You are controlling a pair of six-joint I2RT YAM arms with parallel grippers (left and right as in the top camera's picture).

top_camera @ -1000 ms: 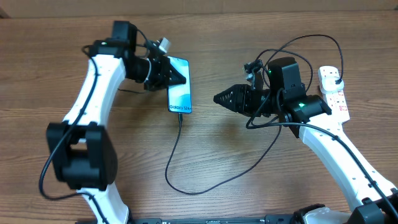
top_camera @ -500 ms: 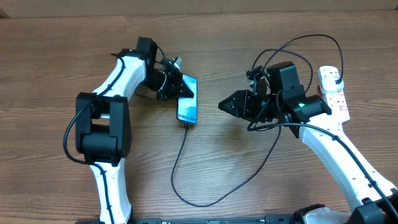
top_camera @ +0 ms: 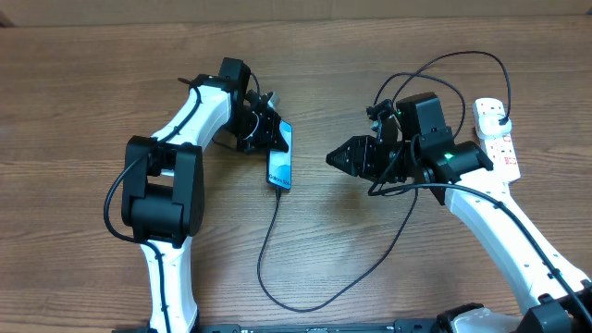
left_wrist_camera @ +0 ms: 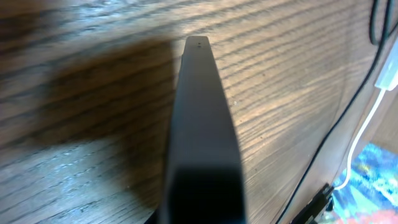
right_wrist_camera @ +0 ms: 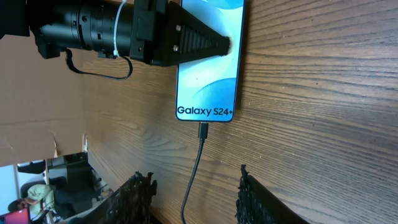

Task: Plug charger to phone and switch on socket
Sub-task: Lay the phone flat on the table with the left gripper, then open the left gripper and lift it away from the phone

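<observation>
The phone [top_camera: 281, 159] has a blue screen with "Galaxy S24+" at its near end [right_wrist_camera: 208, 93]. My left gripper [top_camera: 266, 136] reaches it from the left, shut on it, one black finger [right_wrist_camera: 202, 43] lying across the screen. The charger's tip [right_wrist_camera: 202, 129] is plugged into the phone's near end. Its black cable [top_camera: 268, 250] loops toward me, then right and up to the white socket strip [top_camera: 499, 148] at the far right. My right gripper [top_camera: 335, 157] is open and empty, right of the phone, its fingers [right_wrist_camera: 194, 194] either side of the cable in view.
The charger's black cable arcs above the right wrist, to the socket. In the left wrist view a dark wedge [left_wrist_camera: 200, 137] fills the middle, with a black cable [left_wrist_camera: 329, 130] and a white cord [left_wrist_camera: 367, 118] at the right edge.
My left gripper has carried the phone right and toward me, turning it; the cable loop shifted with it. My right gripper drew back slightly to the right.
</observation>
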